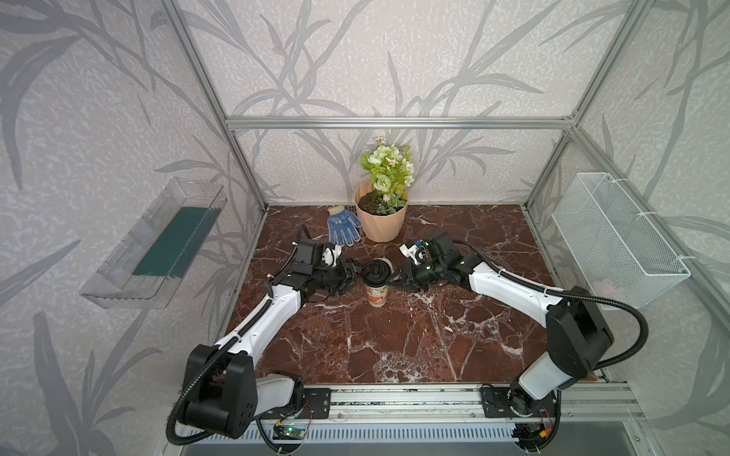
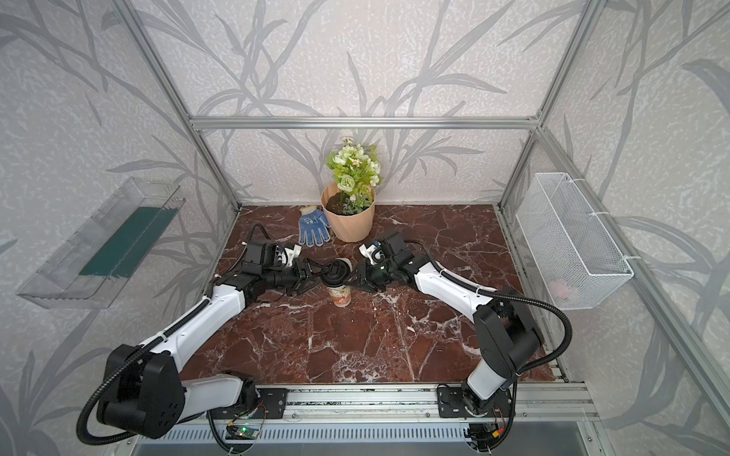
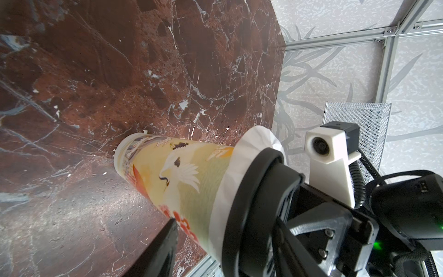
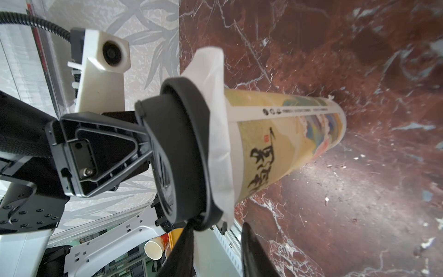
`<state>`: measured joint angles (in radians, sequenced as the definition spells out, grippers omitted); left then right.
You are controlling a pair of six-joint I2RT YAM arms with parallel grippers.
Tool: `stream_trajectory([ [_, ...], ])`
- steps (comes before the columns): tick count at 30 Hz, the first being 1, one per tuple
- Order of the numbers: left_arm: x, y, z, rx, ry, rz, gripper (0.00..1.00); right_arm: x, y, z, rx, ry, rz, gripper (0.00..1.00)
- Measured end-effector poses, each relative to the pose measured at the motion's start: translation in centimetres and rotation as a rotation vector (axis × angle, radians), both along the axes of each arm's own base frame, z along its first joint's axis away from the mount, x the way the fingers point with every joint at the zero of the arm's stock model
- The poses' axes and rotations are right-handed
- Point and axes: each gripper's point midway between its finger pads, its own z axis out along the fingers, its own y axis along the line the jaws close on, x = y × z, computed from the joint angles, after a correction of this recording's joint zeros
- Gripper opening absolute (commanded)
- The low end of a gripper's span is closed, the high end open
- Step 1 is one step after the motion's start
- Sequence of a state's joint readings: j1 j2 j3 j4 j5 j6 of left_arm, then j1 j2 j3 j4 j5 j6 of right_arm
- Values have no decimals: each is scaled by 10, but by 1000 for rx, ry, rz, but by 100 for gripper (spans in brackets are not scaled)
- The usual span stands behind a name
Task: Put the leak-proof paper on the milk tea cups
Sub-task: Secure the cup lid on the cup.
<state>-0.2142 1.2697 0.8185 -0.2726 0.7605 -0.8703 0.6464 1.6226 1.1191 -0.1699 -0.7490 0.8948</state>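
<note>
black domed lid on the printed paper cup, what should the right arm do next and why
Probably back the right gripper straight off. Its fingers stand apart at the edge of the black domed plastic lid, which already pins the thin whitish round paper sheet over the rim of the tall printed paper cup. The left gripper, its fingers apart around the lid's edge, may steady it.

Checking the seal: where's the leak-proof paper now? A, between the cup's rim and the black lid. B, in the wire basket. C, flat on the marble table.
A: the leak-proof paper flares out from under the black lid, draped over the rim of the milk tea cup.
</note>
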Motion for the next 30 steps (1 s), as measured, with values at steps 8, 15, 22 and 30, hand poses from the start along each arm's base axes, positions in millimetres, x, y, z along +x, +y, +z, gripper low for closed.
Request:
stream_trajectory([
  [8,0,0,0,1,-3,-2,59,-12,6,-20,-5,51,-74,37],
  [15,0,0,0,3,-4,0,59,-11,14,-19,35,65,-154,40],
  [22,0,0,0,2,-3,-1,59,-13,26,-6,94,55,-150,41],
  [30,0,0,0,2,-4,-2,59,-7,28,1,127,28,-181,40],
])
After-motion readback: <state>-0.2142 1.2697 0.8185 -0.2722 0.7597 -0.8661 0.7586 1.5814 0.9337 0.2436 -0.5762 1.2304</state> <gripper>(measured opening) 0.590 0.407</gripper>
